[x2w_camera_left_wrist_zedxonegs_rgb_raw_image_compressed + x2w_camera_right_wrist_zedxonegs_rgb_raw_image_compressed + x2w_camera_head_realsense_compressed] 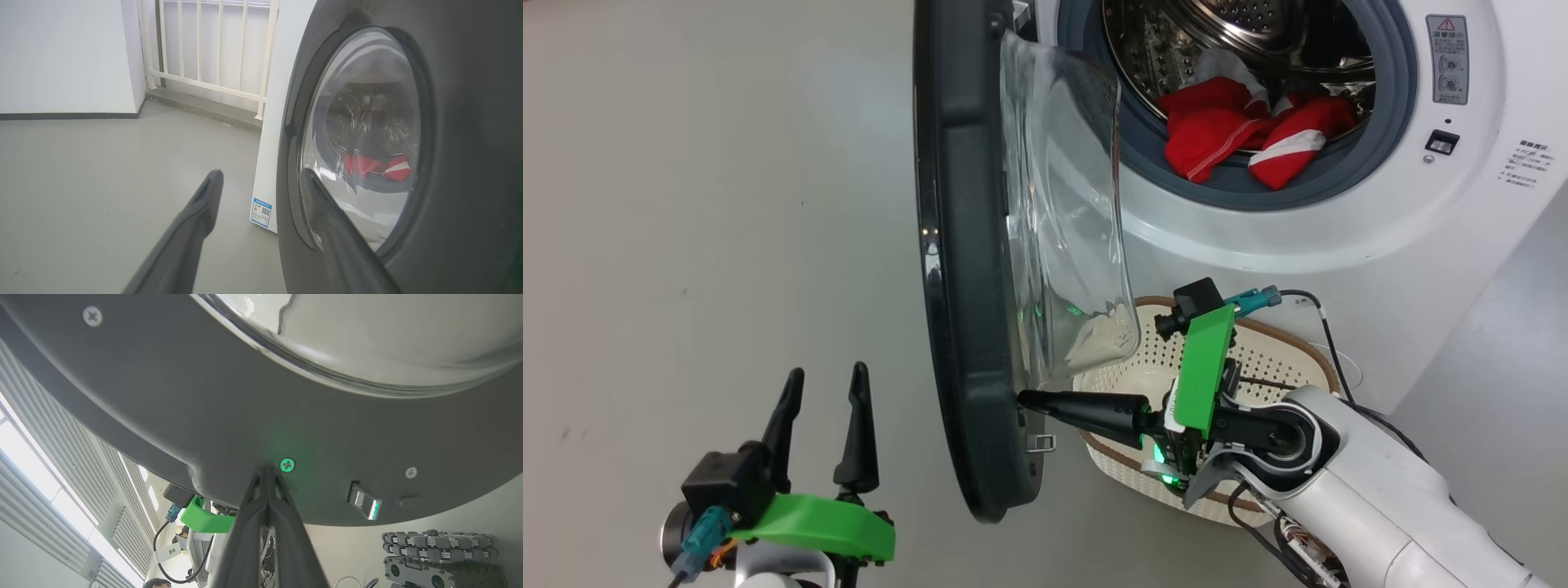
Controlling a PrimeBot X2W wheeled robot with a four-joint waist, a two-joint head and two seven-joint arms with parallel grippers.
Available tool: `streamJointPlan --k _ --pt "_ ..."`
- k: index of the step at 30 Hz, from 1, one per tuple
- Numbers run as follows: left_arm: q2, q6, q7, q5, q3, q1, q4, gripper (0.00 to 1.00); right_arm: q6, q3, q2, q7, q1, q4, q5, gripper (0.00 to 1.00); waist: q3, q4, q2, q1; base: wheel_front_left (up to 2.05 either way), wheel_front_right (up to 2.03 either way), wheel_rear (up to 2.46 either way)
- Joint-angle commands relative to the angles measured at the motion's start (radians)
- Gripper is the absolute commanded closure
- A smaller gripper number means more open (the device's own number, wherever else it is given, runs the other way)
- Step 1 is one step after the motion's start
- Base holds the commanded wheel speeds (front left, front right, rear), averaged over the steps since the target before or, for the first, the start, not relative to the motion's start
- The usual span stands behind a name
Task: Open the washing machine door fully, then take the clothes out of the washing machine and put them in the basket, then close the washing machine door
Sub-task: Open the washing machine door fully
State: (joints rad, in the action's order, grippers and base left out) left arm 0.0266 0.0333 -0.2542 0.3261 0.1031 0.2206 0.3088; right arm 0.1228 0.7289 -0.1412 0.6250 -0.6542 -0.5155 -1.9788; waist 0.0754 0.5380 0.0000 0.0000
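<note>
The washing machine door stood swung out, edge-on at the frame's centre. The right end effector, clenched on nothing, pressed its tip against the door's inner rim near the bottom. The left end effector hung released at lower left, apart from the door. The red clothes lay in the washing machine drum at upper right. The basket sat below the opening.

Closed fingers at washing machine door
</note>
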Motion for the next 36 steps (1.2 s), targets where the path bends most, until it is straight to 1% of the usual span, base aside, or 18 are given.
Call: streamJointPlan --k 1,7,10,11,12,13,14,19,23,29,36 --pt "0.024 0.001 -0.008 -0.008 -0.034 0.003 -0.029 0.00 0.008 0.014 0.033 0.002 -0.022 0.028 -0.006 1.00 -0.001 0.000 0.0000 0.0000 0.00 0.00 0.00" --pt "0.024 -0.002 -0.008 -0.004 -0.028 0.002 -0.025 0.00 0.008 0.023 0.023 -0.013 -0.020 0.028 -0.004 1.00 -0.002 -0.002 0.0000 0.0000 0.00 0.00 0.00" --pt "0.024 -0.005 -0.008 0.002 -0.021 0.007 -0.016 0.00 0.008 0.027 -0.001 -0.028 -0.013 0.031 0.011 1.00 -0.004 -0.003 0.0000 0.0000 0.00 0.00 0.00" --pt "0.024 -0.007 -0.008 0.004 -0.020 0.008 -0.014 0.00 0.008 0.026 -0.007 -0.036 -0.010 0.028 0.015 0.84 -0.005 -0.003 0.0000 0.0000 0.00 0.00 0.00" --pt "0.024 -0.008 -0.008 0.005 -0.019 0.009 -0.011 0.00 0.008 0.026 -0.014 -0.046 -0.008 0.026 0.019 0.53 -0.005 -0.003 0.0000 0.0000 0.00 0.00 0.00" --pt "0.024 -0.008 -0.008 0.005 -0.019 0.009 -0.011 0.00 0.008 0.026 -0.014 -0.046 -0.008 0.026 0.019 0.53 -0.005 -0.003 0.0000 0.0000 0.00 0.00 0.00" --pt "0.024 -0.009 -0.008 0.005 -0.018 0.010 -0.008 0.00 0.008 0.026 -0.020 -0.054 -0.006 0.025 0.024 0.00 -0.006 -0.004 0.0000 0.0000 0.00 0.00 0.00" --pt "0.024 -0.013 -0.008 0.004 -0.012 0.018 0.006 0.00 0.008 0.019 -0.059 -0.114 0.004 0.037 0.066 0.00 -0.009 -0.005 0.0000 0.0000 0.00 0.00 0.00" --pt "0.027 -0.021 -0.008 0.002 -0.008 0.022 0.015 0.00 0.008 0.034 -0.105 -0.182 0.014 0.057 0.152 0.00 -0.013 -0.006 0.0000 0.0000 0.00 0.00 0.00" --pt "0.029 -0.024 -0.008 0.007 -0.012 0.027 0.024 0.00 0.008 0.088 -0.182 -0.354 0.029 0.074 0.379 0.00 -0.022 -0.009 0.0000 0.0000 0.00 0.00 0.00" --pt "0.040 -0.025 0.004 0.006 -0.001 0.025 0.036 0.00 0.008 0.143 -0.237 -0.568 0.037 0.008 0.651 0.00 -0.037 -0.013 0.0000 0.0000 0.00 0.00 0.00"
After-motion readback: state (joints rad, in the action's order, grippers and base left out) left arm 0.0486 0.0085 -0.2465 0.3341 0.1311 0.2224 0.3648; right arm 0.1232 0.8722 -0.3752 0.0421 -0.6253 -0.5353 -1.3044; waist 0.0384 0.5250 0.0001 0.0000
